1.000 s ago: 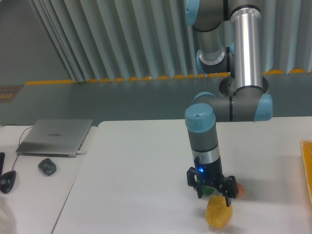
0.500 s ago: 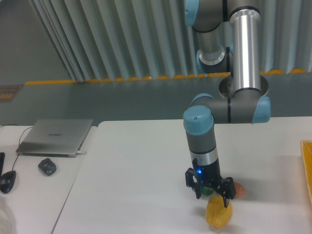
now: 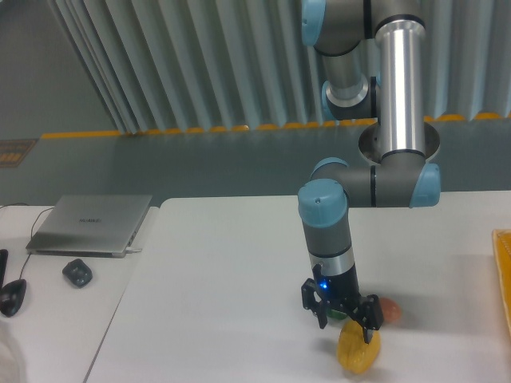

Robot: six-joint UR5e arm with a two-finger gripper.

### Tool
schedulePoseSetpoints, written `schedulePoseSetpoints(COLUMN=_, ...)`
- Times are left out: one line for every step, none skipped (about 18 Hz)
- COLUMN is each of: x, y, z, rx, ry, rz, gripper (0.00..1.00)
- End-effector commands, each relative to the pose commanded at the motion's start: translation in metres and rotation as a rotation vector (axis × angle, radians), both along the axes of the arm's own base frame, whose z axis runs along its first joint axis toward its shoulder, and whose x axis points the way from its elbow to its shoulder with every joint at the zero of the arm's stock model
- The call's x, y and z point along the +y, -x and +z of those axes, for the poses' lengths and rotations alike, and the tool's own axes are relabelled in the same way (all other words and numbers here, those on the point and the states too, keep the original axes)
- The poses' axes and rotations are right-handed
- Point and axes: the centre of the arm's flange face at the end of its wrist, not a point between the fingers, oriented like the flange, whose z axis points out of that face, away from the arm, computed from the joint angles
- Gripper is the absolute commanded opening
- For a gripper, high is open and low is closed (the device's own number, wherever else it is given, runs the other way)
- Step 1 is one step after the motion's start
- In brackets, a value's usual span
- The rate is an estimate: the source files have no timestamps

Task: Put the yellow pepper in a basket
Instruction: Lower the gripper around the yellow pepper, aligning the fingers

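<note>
The yellow pepper (image 3: 357,353) lies on the white table near the front edge, glossy and lobed. My gripper (image 3: 345,319) hangs directly above it, pointing down with its fingers spread open; the right fingertip (image 3: 369,330) overlaps the pepper's top. Nothing is held between the fingers. The basket (image 3: 504,271) shows only as an orange-yellow edge at the far right border, well to the right of the pepper.
A green pepper (image 3: 338,314) is mostly hidden behind the gripper. A small brown-orange egg (image 3: 389,309) sits just right of the gripper. On the grey desk at left are a closed laptop (image 3: 90,223) and a dark mouse (image 3: 77,272).
The gripper has shifted slightly left and lower, closer over the yellow pepper. The pepper has not moved.
</note>
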Motion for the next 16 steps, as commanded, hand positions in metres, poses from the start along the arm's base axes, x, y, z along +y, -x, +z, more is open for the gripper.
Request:
schedulePoseSetpoints(x=0.001, y=0.001, z=-0.001, rx=0.001, ry=0.002, rz=-0.001, gripper=1.00)
schedulePoseSetpoints(x=0.001, y=0.003, z=0.003, rx=0.005, ry=-0.004, rz=0.002, gripper=1.00)
schedulePoseSetpoints(x=0.001, y=0.007, z=0.009, rx=0.012, ry=-0.014, rz=0.002, gripper=1.00)
schedulePoseSetpoints(x=0.000, y=0.012, z=0.014, rx=0.016, ry=-0.021, rz=0.002, gripper=1.00)
schedulePoseSetpoints(x=-0.001, y=0.014, z=0.014, rx=0.018, ry=-0.019, rz=-0.004, gripper=1.00)
schedulePoseSetpoints(x=-0.001, y=0.015, z=0.010, rx=0.018, ry=-0.012, rz=-0.009, gripper=1.00)
schedulePoseSetpoints(x=-0.001, y=0.015, z=0.006, rx=0.015, ry=-0.004, rz=-0.010, gripper=1.00)
schedulePoseSetpoints(x=0.000, y=0.015, z=0.000, rx=0.010, ry=0.003, rz=-0.010, gripper=1.00)
schedulePoseSetpoints(x=0.000, y=0.016, z=-0.001, rx=0.010, ry=0.003, rz=-0.010, gripper=1.00)
schedulePoseSetpoints(x=0.000, y=0.016, z=-0.002, rx=0.009, ry=0.005, rz=-0.010, gripper=1.00)
schedulePoseSetpoints(x=0.000, y=0.016, z=-0.002, rx=0.009, ry=0.005, rz=-0.010, gripper=1.00)
schedulePoseSetpoints(x=0.000, y=0.016, z=-0.002, rx=0.009, ry=0.005, rz=-0.010, gripper=1.00)
schedulePoseSetpoints(x=0.000, y=0.016, z=-0.003, rx=0.009, ry=0.006, rz=-0.010, gripper=1.00)
schedulePoseSetpoints(x=0.000, y=0.016, z=-0.005, rx=0.007, ry=0.009, rz=-0.011, gripper=1.00)
schedulePoseSetpoints(x=0.001, y=0.016, z=-0.006, rx=0.006, ry=0.010, rz=-0.011, gripper=1.00)
schedulePoseSetpoints(x=0.000, y=0.016, z=-0.007, rx=0.005, ry=0.011, rz=-0.011, gripper=1.00)
